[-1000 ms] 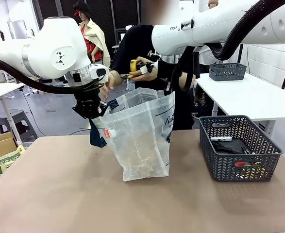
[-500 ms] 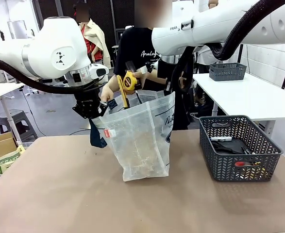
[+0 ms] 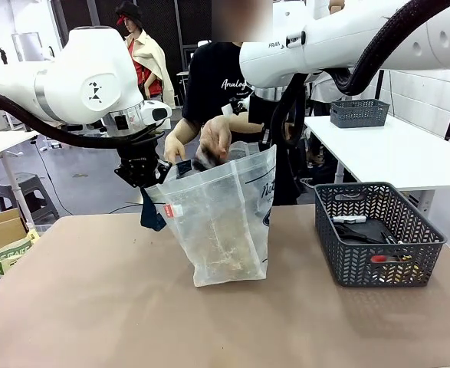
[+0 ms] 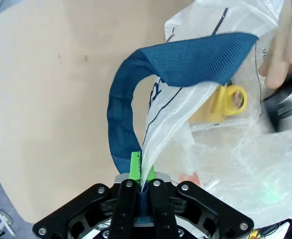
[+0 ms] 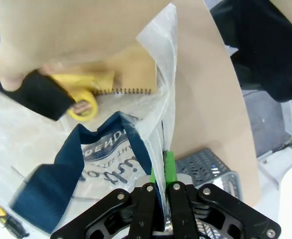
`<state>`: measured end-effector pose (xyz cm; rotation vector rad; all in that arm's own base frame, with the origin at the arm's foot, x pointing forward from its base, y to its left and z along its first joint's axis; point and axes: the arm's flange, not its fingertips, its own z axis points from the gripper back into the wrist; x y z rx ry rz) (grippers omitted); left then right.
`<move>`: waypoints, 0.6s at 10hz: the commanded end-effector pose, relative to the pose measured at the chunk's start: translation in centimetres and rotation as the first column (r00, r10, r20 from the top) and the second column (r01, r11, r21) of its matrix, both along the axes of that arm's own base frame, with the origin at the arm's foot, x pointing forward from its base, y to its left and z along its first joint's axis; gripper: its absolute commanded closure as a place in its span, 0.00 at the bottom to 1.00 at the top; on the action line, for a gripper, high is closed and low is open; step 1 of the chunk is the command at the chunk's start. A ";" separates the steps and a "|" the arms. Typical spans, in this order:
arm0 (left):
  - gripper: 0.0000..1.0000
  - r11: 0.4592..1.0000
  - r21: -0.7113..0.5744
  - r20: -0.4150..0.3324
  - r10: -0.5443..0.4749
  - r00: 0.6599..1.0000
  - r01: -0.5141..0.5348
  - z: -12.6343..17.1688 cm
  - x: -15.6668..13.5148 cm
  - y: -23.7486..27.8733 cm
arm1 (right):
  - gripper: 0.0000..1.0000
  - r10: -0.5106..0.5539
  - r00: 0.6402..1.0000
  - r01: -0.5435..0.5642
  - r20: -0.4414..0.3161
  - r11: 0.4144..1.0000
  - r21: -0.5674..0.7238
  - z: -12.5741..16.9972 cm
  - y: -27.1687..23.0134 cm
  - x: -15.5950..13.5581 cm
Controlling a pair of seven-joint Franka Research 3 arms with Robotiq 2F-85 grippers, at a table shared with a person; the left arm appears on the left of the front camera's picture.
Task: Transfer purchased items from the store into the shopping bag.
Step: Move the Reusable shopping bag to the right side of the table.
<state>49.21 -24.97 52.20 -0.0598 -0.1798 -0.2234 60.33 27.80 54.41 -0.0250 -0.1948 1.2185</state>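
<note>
left gripper (image 4: 141, 172) is clamped on the shopping bag (image 3: 225, 222) rim, right gripper (image 5: 160, 169) on the opposite rim. the bag stands upright mid-table (image 3: 94, 307), with a person's hand (image 3: 213, 138) at its mouth. the store (image 3: 362, 264) sits near the table's right edge.

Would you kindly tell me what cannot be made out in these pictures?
Front view: whatever the person's hand holds, hidden by its fingers and the bag rim.
Right wrist view: the dark object in that hand, blurred.
Front view: the basket contents, too small behind the lattice wall.
</note>
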 end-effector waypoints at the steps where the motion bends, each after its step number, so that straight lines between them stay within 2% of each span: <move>1: 1.00 1.000 -0.007 0.000 0.009 1.000 -0.009 0.2 0.0 0.1 | 1.00 -0.007 1.000 0.007 0.002 1.000 0.000 0.1 -0.1 0.0; 6: 1.00 1.000 -0.007 0.000 0.009 1.000 -0.009 0.2 0.0 0.1 | 1.00 -0.007 1.000 0.007 0.002 1.000 0.000 0.1 -0.1 0.0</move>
